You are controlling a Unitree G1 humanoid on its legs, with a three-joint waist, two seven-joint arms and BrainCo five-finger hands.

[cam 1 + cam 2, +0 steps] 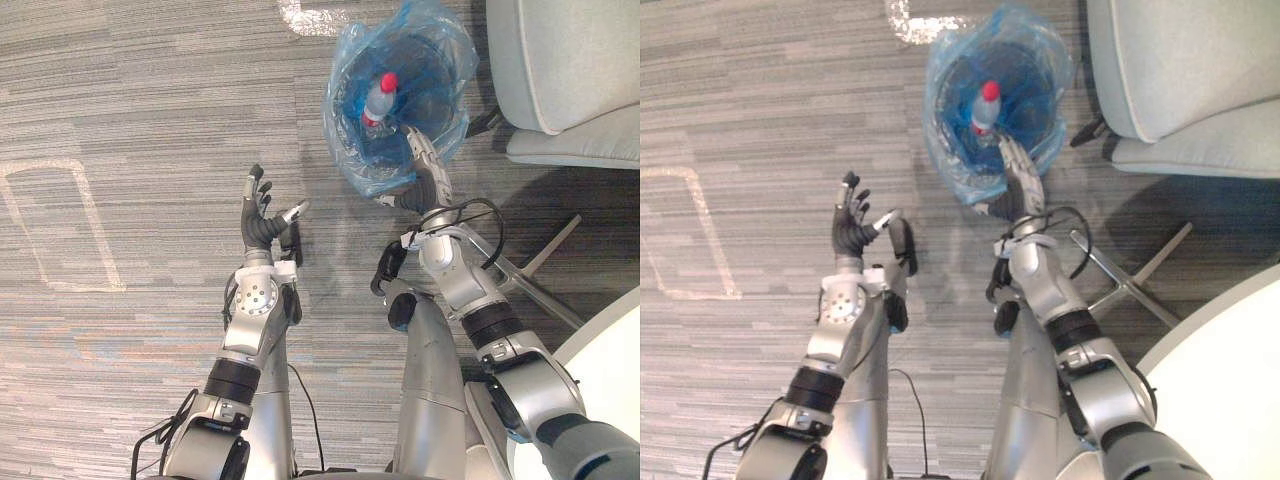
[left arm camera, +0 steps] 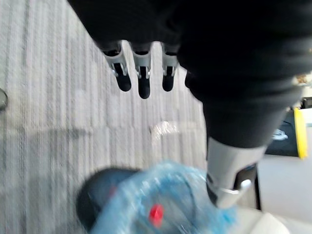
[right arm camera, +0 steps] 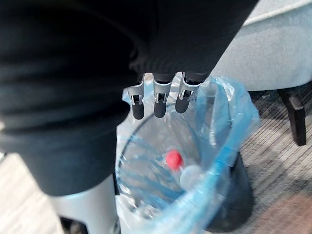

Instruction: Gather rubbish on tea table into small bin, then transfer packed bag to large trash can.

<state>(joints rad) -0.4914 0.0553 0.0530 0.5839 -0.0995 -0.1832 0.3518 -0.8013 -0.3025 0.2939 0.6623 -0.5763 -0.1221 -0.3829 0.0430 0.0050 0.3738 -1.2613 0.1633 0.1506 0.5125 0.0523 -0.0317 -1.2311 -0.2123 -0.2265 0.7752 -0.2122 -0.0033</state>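
Observation:
A small dark bin lined with a blue plastic bag (image 1: 400,90) stands on the carpet. A clear bottle with a red cap (image 1: 380,100) stands inside it, also seen in the right wrist view (image 3: 173,158). My right hand (image 1: 425,175) reaches over the bin's near rim, fingers (image 3: 156,102) straight above the bag's opening, holding nothing. Whether they touch the bag I cannot tell. My left hand (image 1: 262,215) hovers over the carpet to the left of the bin, fingers (image 2: 141,78) spread and empty, thumb (image 2: 229,170) pointing toward the bag (image 2: 161,204).
A light grey armchair (image 1: 570,70) stands close to the right of the bin, the white table's metal leg (image 1: 530,280) running along the floor beside my right arm. A white table edge (image 1: 610,350) shows at lower right. Tape outlines (image 1: 60,220) mark the carpet on the left.

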